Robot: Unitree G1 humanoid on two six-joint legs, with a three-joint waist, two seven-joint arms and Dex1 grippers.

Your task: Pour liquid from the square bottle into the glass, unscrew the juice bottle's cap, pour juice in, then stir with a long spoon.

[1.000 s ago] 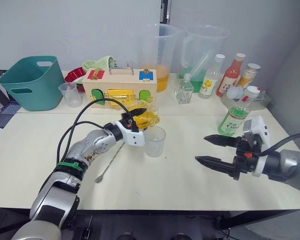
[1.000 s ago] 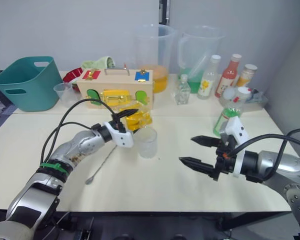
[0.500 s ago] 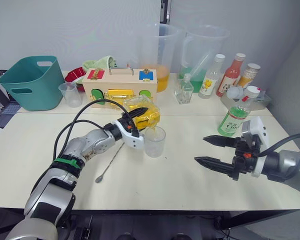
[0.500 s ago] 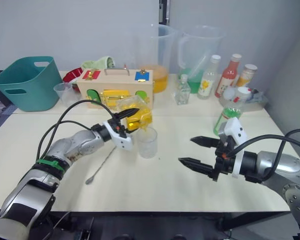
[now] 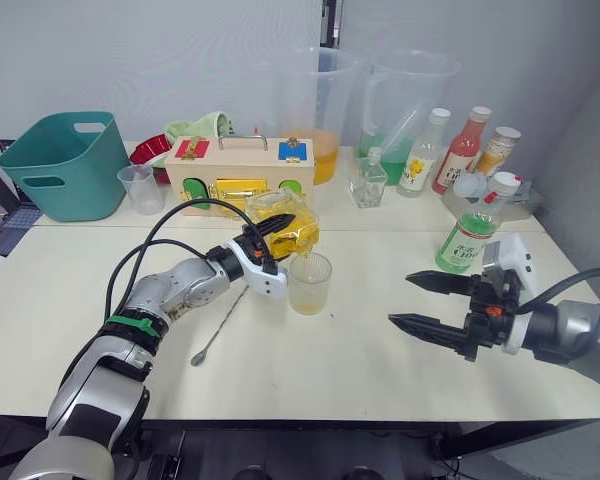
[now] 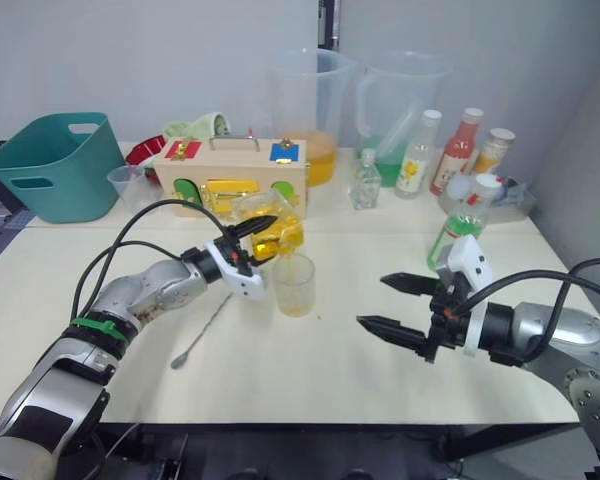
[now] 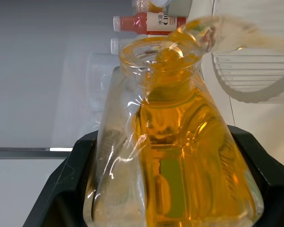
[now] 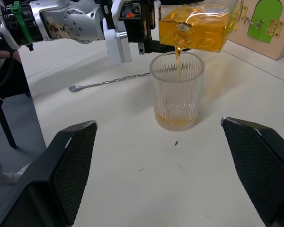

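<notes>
Just left of centre in the head views, the left gripper (image 5: pixel 272 228) is clamped around the squat clear faceted square bottle (image 5: pixel 288 226), which is tipped neck-down over the small ribbed clear glass tumbler (image 5: pixel 309 283) standing on the cream table (image 5: pixel 340 360). A thin stream of yellow liquid (image 8: pixel 179 66) runs from its mouth into the glass, where a shallow layer lies at the bottom. At lower right the right gripper (image 5: pixel 428 302) hovers with fingers spread wide, holding nothing, near the slim green-labelled juice bottle (image 5: pixel 470 236), and the thin metal long spoon (image 5: pixel 220 326) lies flat at lower left of the glass.

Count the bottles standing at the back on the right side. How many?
5: a small clear flask, a yellow-label bottle, a red bottle, a short jar-like bottle, and the juice bottle nearer. More may be hidden.
</notes>
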